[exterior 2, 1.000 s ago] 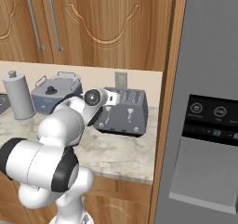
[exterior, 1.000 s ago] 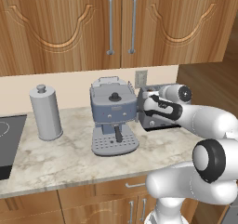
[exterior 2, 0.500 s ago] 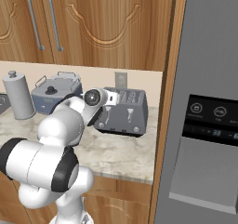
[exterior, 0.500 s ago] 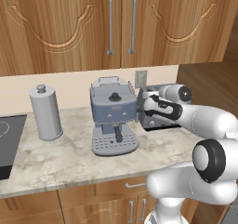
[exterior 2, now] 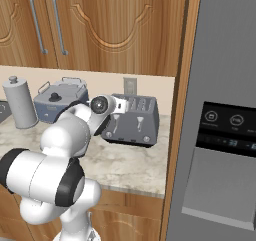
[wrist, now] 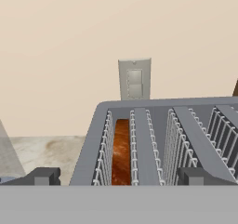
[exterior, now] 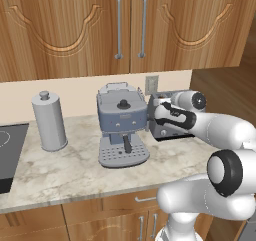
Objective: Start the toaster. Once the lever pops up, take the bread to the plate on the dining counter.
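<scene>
The toaster (wrist: 153,139) is a dark-grey box with wire-lined slots on top, standing on the wall counter right of the espresso machine (exterior: 122,125). The bread (wrist: 122,153), a brown slice, sits deep in the toaster's left slot. My gripper (wrist: 120,176) is open, its two dark fingertips (wrist: 44,176) spread wide at the toaster's near end, with nothing between them. From the left base view the gripper (exterior: 156,116) is level with the toaster (exterior: 170,133) top, next to the espresso machine. The toaster (exterior 2: 142,122) also shows from its long side. The plate and the dining counter are out of view.
A paper towel roll stands left of the espresso machine, and a black cooktop (exterior: 7,155) lies at the far left. A wall outlet (wrist: 135,79) is behind the toaster. Wooden cabinets (exterior: 130,25) hang overhead. A tall grey fridge (exterior 2: 220,110) closes off the counter's right end.
</scene>
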